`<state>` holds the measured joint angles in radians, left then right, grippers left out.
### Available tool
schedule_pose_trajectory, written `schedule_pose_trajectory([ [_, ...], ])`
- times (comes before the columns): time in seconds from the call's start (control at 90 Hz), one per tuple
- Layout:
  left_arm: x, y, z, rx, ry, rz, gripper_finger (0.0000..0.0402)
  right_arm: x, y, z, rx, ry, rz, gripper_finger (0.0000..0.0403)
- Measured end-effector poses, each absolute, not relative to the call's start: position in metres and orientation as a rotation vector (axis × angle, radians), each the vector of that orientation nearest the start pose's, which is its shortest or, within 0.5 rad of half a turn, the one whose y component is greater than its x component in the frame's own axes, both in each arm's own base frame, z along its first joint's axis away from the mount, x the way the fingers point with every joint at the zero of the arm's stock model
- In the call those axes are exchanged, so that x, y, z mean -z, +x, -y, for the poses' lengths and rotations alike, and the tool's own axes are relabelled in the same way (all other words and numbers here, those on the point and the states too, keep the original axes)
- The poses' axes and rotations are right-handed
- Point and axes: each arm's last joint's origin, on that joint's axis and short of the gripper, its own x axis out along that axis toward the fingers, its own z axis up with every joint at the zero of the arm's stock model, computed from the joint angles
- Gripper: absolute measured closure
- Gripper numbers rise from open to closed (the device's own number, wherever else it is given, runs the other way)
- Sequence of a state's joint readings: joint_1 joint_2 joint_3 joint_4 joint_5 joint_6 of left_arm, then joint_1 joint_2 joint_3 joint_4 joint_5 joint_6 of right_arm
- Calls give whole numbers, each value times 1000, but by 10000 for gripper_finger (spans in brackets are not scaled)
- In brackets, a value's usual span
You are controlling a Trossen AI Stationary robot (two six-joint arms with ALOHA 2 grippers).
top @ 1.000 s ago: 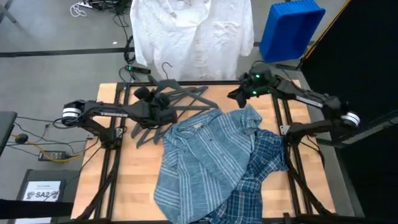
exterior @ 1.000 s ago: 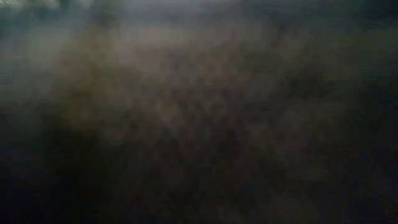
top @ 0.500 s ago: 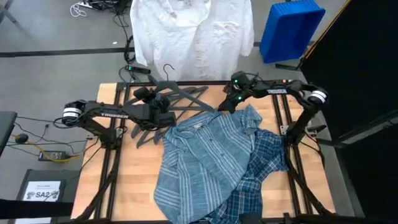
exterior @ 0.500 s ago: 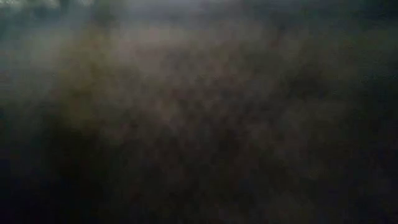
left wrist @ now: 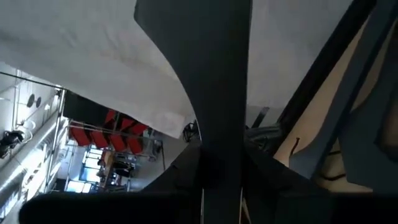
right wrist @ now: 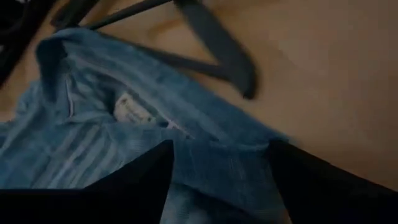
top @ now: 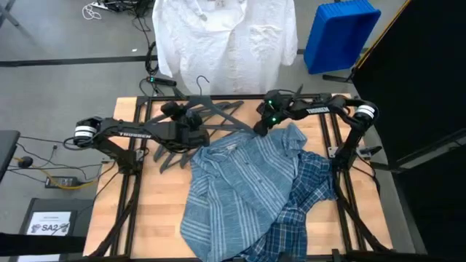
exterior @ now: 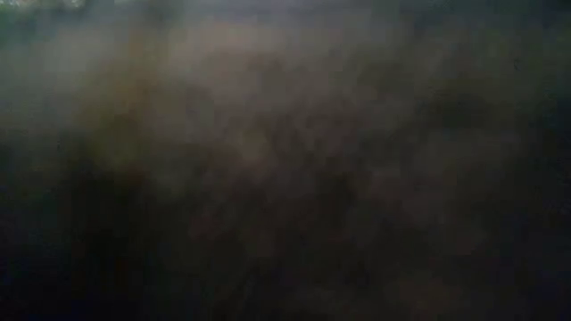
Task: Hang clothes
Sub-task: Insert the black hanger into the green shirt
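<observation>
Hovering open right gripper, striped shirt collar

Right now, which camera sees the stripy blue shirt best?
The high view: it shows the whole striped shirt spread on the table, lying over the plaid shirt. The right wrist view shows only its collar and label up close. The low view is a dark blur, and the left wrist view misses it.

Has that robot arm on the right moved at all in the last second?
Yes. In the high view the right gripper has swung left, away from the blue bin, and now sits at the striped shirt collar with fingers open.
</observation>
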<state>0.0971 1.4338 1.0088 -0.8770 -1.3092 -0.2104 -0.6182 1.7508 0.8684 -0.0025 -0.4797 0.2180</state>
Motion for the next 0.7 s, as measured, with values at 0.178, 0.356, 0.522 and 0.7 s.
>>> schedule_pose_trajectory([
  [0.178, -246, 248, -50, -1265, 629, -1013, 345, -150, 270, 183, 234, 550, -741, 185],
  [0.356, -246, 248, -50, -1263, 628, -1012, 345, -151, 269, 184, 224, 564, -733, 177],
  [0.522, -246, 249, -50, -1264, 625, -1008, 345, -146, 273, 172, 199, 547, -797, 153],
  [0.7, -246, 249, -50, -1265, 627, -1008, 345, -148, 281, 165, 233, 506, -775, 136],
])
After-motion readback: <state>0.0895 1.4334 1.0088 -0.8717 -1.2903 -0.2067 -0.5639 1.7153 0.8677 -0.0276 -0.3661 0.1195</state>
